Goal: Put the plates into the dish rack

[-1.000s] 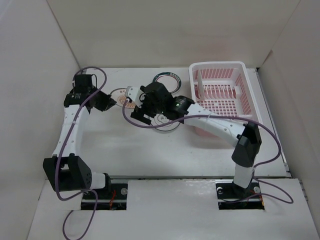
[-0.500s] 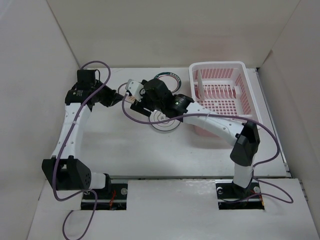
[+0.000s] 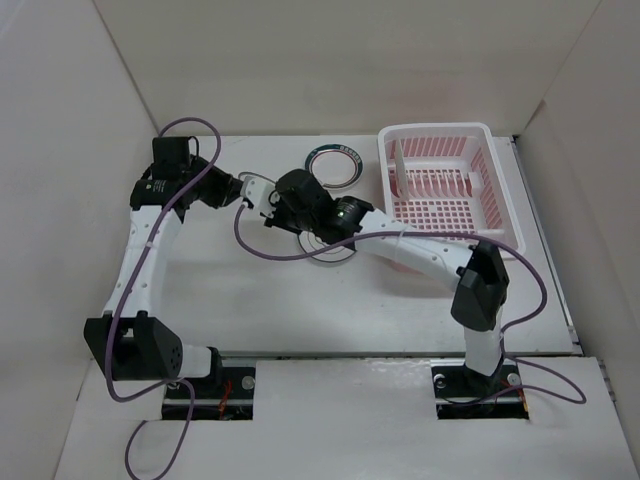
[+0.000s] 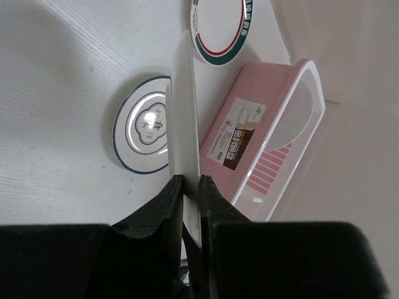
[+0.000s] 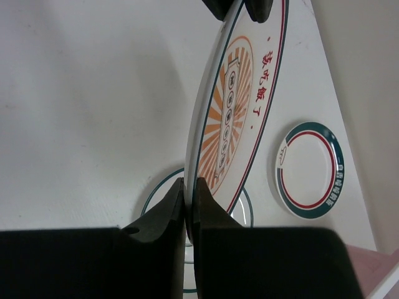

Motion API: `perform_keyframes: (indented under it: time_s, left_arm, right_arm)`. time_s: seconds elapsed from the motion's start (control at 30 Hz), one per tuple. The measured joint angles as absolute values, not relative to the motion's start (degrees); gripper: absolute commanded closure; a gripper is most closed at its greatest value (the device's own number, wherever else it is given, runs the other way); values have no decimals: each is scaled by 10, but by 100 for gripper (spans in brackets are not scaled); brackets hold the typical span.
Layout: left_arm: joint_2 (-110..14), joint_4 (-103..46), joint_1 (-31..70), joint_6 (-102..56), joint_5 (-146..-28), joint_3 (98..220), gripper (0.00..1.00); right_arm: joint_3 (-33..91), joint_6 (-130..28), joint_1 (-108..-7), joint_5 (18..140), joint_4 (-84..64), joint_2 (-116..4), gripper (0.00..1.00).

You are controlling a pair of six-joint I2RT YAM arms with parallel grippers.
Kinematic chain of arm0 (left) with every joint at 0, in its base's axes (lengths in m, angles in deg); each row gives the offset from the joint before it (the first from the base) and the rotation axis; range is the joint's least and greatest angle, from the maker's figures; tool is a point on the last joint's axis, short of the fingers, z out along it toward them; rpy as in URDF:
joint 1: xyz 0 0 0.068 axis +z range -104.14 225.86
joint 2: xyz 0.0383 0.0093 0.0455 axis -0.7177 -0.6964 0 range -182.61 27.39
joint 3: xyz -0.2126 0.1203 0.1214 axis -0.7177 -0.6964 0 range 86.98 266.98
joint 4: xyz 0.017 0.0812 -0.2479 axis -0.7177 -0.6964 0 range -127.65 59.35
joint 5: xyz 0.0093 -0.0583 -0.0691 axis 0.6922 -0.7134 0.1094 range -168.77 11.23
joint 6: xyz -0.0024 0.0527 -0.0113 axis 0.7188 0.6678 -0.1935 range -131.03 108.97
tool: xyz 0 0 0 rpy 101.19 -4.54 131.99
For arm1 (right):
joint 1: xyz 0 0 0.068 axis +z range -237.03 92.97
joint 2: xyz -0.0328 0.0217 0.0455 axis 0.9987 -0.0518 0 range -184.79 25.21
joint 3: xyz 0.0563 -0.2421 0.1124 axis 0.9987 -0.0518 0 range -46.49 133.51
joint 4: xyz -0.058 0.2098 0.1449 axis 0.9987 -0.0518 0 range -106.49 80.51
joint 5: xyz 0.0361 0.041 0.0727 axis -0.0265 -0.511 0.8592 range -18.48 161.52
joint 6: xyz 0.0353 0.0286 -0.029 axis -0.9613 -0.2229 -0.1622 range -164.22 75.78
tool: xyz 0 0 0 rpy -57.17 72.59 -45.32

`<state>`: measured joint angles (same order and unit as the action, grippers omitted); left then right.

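Note:
An orange sunburst plate [image 5: 227, 131] is held on edge above the table between both arms. My left gripper [image 4: 190, 187] is shut on one side of its rim. My right gripper [image 5: 191, 187] is shut on the opposite side, and the left fingertips [image 5: 240, 9] show at the plate's far edge. From above, the two grippers meet at the plate [image 3: 254, 190], left of the table's middle. A plate with thin dark rings [image 3: 328, 248] lies flat under the right arm. A green-banded plate [image 3: 335, 165] lies at the back. The pink dish rack [image 3: 440, 190] stands at the back right.
A thin white upright piece [image 3: 398, 165], seemingly a plate on edge, stands in the rack's left slots. White walls close the table on the left, back and right. The right arm's forearm stretches across in front of the rack. Purple cables loop beside both arms.
The left gripper lifted the sunburst plate a little higher. The right gripper went from open to shut on the plate's rim.

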<state>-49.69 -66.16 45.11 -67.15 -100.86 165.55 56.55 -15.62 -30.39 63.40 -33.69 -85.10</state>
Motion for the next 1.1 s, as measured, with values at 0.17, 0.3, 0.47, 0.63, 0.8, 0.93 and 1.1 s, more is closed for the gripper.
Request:
perform_keyframes:
  time_s: [0.17, 0.3, 0.47, 0.63, 0.8, 0.93, 1.1]
  left_arm:
    - [-499, -660, 451, -671, -1012, 1659, 100]
    - [-504, -643, 455, -669, -1032, 1663, 50]
    - [-505, -571, 471, -679, -1088, 1664, 2]
    - [-505, -514, 483, -656, -1078, 1661, 0]
    - [-495, -453, 455, -568, -960, 1593, 0]
    - [-493, -450, 433, -524, -872, 1516, 0]
    - [-539, -492, 434, -490, -792, 1525, 0]
  right_arm:
    - [566, -156, -304, 631, -335, -851, 100]
    - [562, -160, -305, 622, -327, -846, 100]
    - [535, -202, -319, 605, -319, -814, 100]
    - [521, -281, -387, 628, -316, -755, 100]
    - [520, -364, -540, 690, -312, -677, 100]
    - [520, -400, -670, 742, -316, -636, 100]
    - [473, -430, -775, 838, -311, -614, 100]
